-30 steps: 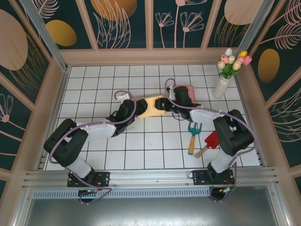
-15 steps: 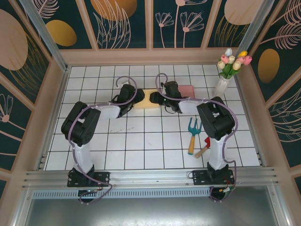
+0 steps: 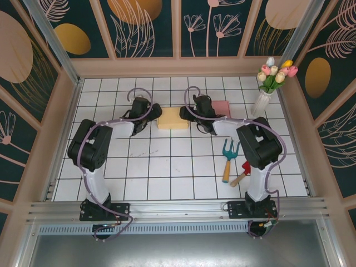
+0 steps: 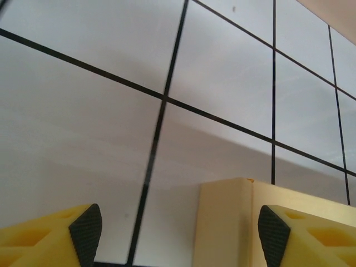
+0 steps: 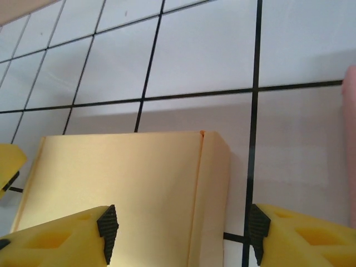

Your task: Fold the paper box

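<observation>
Top external view is showing the paper box (image 3: 173, 118) folded up and closed, a pale yellow rectangle well to the left of the tulip vase (image 3: 261, 101). The left gripper (image 4: 181, 228) is standing wide open with a creased box corner between its fingers. The right gripper (image 5: 183, 231), at the box end nearer the vase, is also hanging open, one pad over the top face and the other just off the folded edge.

In the left wrist view, the paper box (image 4: 228, 222) is cut off by the lower edge and covered at lower right by a finger (image 4: 272, 233) of the left gripper (image 4: 179, 236). In the right wrist view, a pink object (image 5: 351, 144) is clipped by the right edge and cannot be identified. In the top view, the tips of the right gripper (image 3: 193, 115) are hidden beneath its wrist.
</observation>
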### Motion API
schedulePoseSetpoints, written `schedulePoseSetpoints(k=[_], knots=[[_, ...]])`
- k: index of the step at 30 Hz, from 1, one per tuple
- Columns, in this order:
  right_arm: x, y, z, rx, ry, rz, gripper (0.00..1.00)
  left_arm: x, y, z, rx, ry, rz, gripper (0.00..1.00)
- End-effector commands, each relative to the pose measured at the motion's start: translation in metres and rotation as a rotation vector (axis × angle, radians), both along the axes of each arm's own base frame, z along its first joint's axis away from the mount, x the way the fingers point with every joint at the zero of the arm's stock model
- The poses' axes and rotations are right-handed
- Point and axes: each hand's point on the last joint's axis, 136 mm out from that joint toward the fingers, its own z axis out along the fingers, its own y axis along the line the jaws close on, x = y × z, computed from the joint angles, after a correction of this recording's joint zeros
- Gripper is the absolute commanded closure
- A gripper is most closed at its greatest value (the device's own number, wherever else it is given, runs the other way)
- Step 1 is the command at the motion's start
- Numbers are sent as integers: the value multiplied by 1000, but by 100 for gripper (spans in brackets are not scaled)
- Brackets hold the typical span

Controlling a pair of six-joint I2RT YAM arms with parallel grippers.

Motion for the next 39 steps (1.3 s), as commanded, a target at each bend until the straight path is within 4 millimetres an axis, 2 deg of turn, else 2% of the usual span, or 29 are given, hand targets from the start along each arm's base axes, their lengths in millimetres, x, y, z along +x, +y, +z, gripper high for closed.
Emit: schedulePoseSetpoints(k=[1,4,6,9,13,15,18,20,22,25,27,30,33,35,39], knots=[[-11,-8,47,-28,-129,-9,33,-8,18,55,85,-135,12,1],[-25,-28,73,-56,-220,-47,31,-29,45,85,175,-239,66,2],[-38,-49,93,-79,-289,-94,16,-47,68,107,227,-323,128,2],[-59,-81,124,-110,-374,-161,1,-84,105,128,285,-445,242,2],[-92,-137,156,-137,-484,-316,1,-123,138,144,345,-560,347,2],[-108,-165,160,-161,-515,-412,1,-135,150,145,368,-570,383,2],[-123,-213,151,-225,-524,-551,1,-153,159,137,432,-588,379,2],[-129,-231,131,-333,-509,-568,1,-168,171,126,489,-598,406,2],[-133,-256,110,-402,-475,-641,1,-181,186,124,507,-606,476,2],[-138,-288,81,-413,-446,-717,1,-194,192,123,580,-688,455,2],[-141,-305,65,-379,-449,-747,1,-193,205,108,597,-639,487,2],[-139,-317,50,-295,-456,-735,1,-178,213,89,546,-587,478,2],[-133,-320,43,-242,-478,-713,1,-162,217,88,536,-568,460,2],[-127,-325,45,-255,-490,-732,1,-154,217,89,519,-586,440,2],[-114,-321,54,-264,-566,-689,1,-132,209,92,507,-613,361,1]])
